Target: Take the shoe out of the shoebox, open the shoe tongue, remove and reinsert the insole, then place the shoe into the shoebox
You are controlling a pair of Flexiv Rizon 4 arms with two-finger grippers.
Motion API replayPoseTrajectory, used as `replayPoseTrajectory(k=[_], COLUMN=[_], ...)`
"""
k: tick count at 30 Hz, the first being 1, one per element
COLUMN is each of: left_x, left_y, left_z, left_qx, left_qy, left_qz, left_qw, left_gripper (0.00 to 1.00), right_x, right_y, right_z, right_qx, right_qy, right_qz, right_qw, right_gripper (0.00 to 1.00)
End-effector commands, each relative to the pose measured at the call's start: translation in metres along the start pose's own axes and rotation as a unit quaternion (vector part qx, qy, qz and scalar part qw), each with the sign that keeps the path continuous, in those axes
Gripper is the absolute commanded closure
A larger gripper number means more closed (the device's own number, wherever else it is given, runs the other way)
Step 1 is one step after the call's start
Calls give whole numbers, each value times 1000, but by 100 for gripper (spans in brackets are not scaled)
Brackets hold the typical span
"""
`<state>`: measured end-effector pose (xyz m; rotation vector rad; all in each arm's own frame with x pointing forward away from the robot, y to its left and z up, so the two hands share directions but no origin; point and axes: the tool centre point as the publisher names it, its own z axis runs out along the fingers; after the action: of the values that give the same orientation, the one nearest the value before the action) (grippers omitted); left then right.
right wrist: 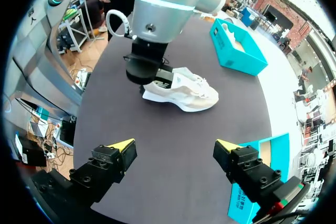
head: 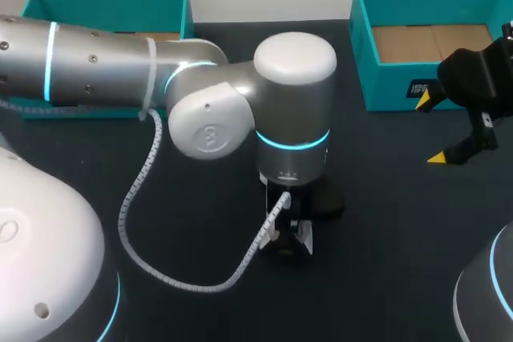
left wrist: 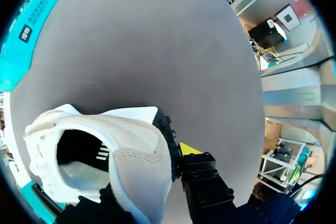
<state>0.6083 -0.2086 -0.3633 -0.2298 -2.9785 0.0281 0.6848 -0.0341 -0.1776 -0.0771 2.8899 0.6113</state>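
Gripping the white, black-lined shoe (right wrist: pixel 186 92) by its heel, left jaws clamp it; right jaws stand apart.

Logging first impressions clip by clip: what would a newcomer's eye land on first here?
The big silver left arm reaches to the middle of the dark table. There the left gripper is shut on the heel of a white shoe. At the right, the right gripper hangs open near a teal shoebox.
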Motion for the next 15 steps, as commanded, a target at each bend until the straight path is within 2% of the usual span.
replayPoseTrajectory(k=[1, 9, 15], left_x=[3, -3, 6], left_y=[29, 56, 65], left_z=[-65, -145, -193], left_qx=[19, 49, 44], left_qy=[-8, -2, -14], left_qz=[-7, 9, 40], left_qw=[1000, 999, 998], left_gripper=[100, 100, 100], right_x=[-2, -2, -2], right_y=[1, 1, 1], right_z=[2, 2, 2], right_qx=[2, 2, 2], right_qy=[2, 2, 2], right_qz=[0, 0, 0], right_qw=[1000, 1000, 1000], right_gripper=[0, 0, 0])
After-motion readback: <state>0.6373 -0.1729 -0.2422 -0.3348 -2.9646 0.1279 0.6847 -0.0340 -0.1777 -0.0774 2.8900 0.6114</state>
